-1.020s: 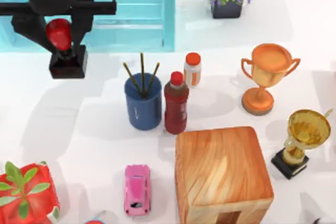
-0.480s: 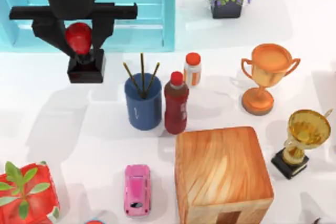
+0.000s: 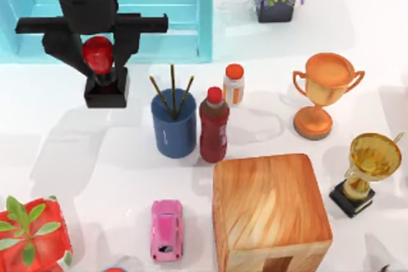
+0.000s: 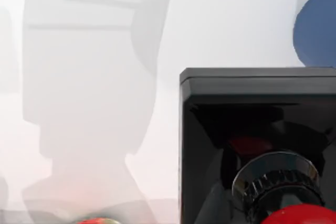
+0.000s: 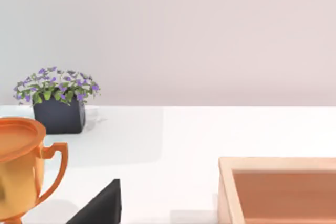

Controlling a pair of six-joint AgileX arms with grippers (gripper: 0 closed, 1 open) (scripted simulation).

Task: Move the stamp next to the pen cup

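Now nearly halted: left claw (image 3: 97, 55) clamped on the red knob of the stamp (image 3: 106, 87), carried rightward over the last second, barely moved since half a second ago. Positioned near the pen cup (image 3: 173, 125), at its far left; lowering onto the counter (image 3: 115, 157) judged next.

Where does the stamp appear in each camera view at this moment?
Top view: the stamp is at upper left, its red knob between the left gripper's fingers, left of the pen cup.
Left wrist view: its black base and knob sit in the lower right part of the picture.
Right wrist view: not in it.
Shared landmark: the blue pen cup, seen in the top and left wrist views.
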